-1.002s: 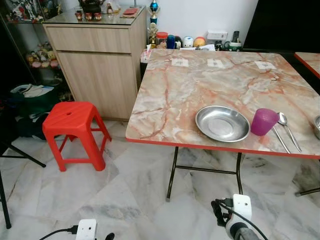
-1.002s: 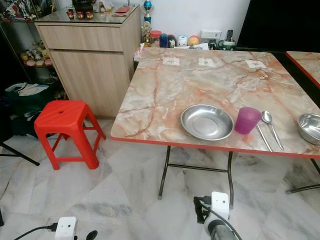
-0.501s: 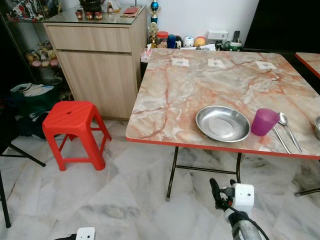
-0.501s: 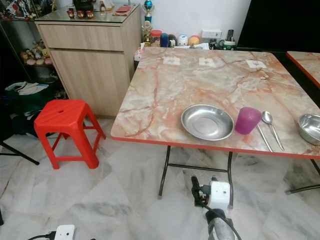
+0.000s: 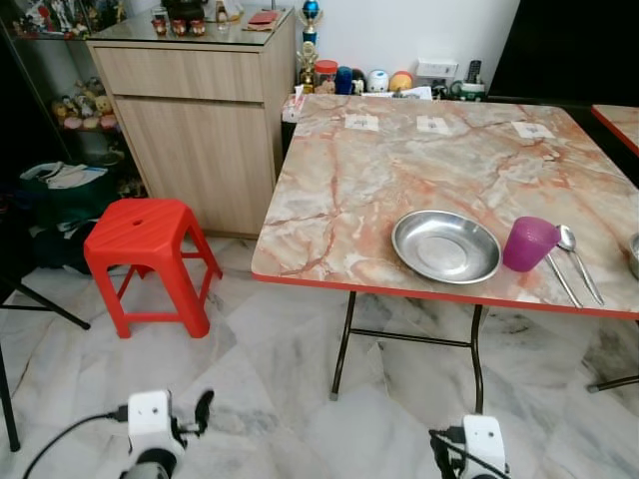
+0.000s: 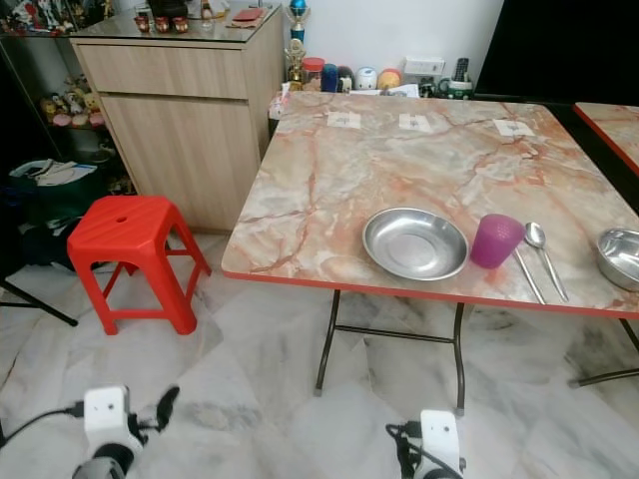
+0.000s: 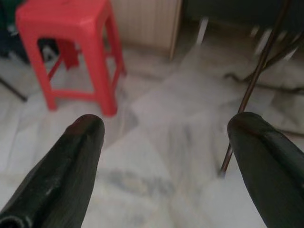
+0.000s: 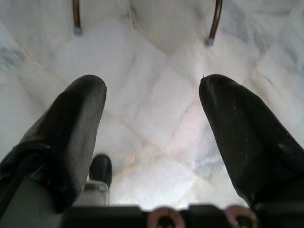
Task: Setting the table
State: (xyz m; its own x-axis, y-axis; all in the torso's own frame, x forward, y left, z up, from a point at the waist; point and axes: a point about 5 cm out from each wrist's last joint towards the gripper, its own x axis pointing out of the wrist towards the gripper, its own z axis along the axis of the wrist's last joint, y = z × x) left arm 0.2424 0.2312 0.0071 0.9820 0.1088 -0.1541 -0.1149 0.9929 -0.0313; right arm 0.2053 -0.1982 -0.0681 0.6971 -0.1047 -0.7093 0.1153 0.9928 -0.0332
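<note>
1. Near the front edge of the table (image 5: 399, 170) lies one place setting: plate (image 5: 445, 246), purple cup (image 5: 529, 243) just beside it, then spoon (image 5: 571, 251) and a second utensil (image 5: 560, 277), too thin to identify. A steel bowl (image 6: 621, 255) sits farther right, near that same edge.
2. Left gripper (image 7: 164, 164) hangs low over the floor, fingers (image 7: 71, 161) spread wide, holding nothing; its wrist view faces the stool (image 7: 71, 42).
3. Right gripper (image 8: 152, 128) hangs low before the table, likewise wide apart and empty, pointing at the floor between the table legs (image 8: 216, 21).
4. Judged step: one setting appears complete; both arms moving, with no item in hand. The next move probably calls for approaching the table or fetching further ware, raising an arm above the tabletop.
5. Surface: pink-veined marble top with red rim, on thin metal legs; small paper tags (image 5: 432, 125) lie along its far side.
6. Room: grey marble floor (image 5: 250, 399), red stool, wooden cabinet (image 5: 200, 120), jars (image 5: 344, 80) against the wall.
</note>
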